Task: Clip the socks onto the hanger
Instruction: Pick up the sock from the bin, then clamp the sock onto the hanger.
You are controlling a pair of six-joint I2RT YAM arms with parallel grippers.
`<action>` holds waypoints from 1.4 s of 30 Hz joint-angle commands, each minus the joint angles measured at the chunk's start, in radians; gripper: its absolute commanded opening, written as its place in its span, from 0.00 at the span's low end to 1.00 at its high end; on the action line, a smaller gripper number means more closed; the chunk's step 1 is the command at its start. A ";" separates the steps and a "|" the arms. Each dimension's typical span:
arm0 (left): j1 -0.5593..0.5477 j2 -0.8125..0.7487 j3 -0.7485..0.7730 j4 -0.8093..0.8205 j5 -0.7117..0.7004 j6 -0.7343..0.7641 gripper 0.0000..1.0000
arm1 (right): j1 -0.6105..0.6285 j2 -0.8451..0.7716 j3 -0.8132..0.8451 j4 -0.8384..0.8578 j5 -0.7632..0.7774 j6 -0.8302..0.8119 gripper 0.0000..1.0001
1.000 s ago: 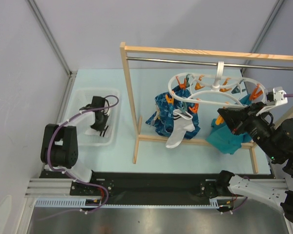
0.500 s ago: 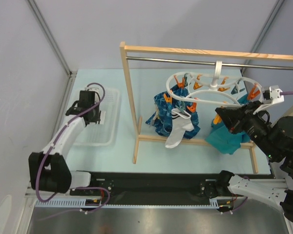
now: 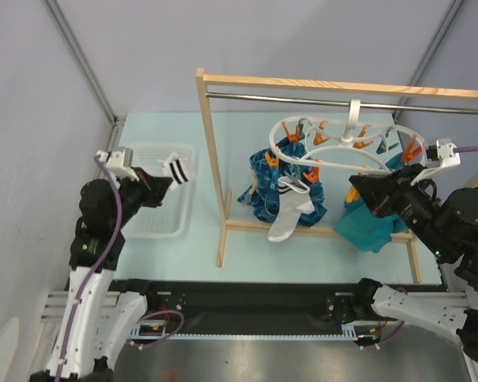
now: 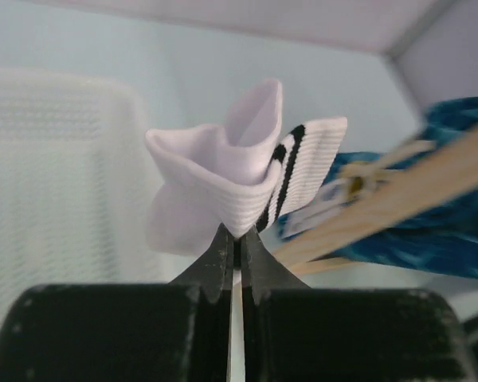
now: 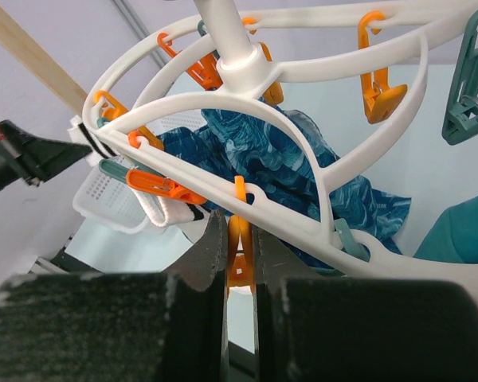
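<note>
Striped sock (image 4: 239, 183) gripped at cuff by closed left tool (image 4: 236, 243), white basket (image 3: 147, 219) below. Orange clip (image 5: 239, 243) on hanger (image 3: 342, 153) pinched in closed right tool (image 5: 239, 259). Second sock (image 3: 291, 211) clipped on hanger, left of right tool.

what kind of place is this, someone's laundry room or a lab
Most likely a robotics lab bench staged as a laundry corner, not a home: robot arms bolted to a black rail, bare panel walls, and a small wooden rack carrying a clip hanger with clothes.
</note>
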 commanded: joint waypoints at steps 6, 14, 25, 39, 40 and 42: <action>-0.055 -0.207 -0.210 0.404 0.554 -0.298 0.00 | 0.004 0.017 0.001 -0.075 -0.061 0.032 0.00; -0.278 -0.312 -0.301 0.662 0.571 -0.446 0.00 | 0.004 0.023 0.004 -0.066 -0.068 0.042 0.00; -0.931 0.038 -0.183 0.817 0.098 -0.407 0.00 | 0.004 0.031 0.003 -0.049 -0.078 0.051 0.00; -1.212 0.455 0.266 0.409 -0.454 -0.787 0.00 | 0.004 0.016 -0.003 -0.054 -0.059 0.060 0.00; -1.217 0.481 0.297 0.315 -0.468 -0.821 0.00 | 0.004 0.016 -0.005 -0.055 -0.062 0.060 0.00; -1.218 0.543 0.363 0.268 -0.456 -0.884 0.00 | 0.004 0.016 -0.003 -0.055 -0.062 0.058 0.00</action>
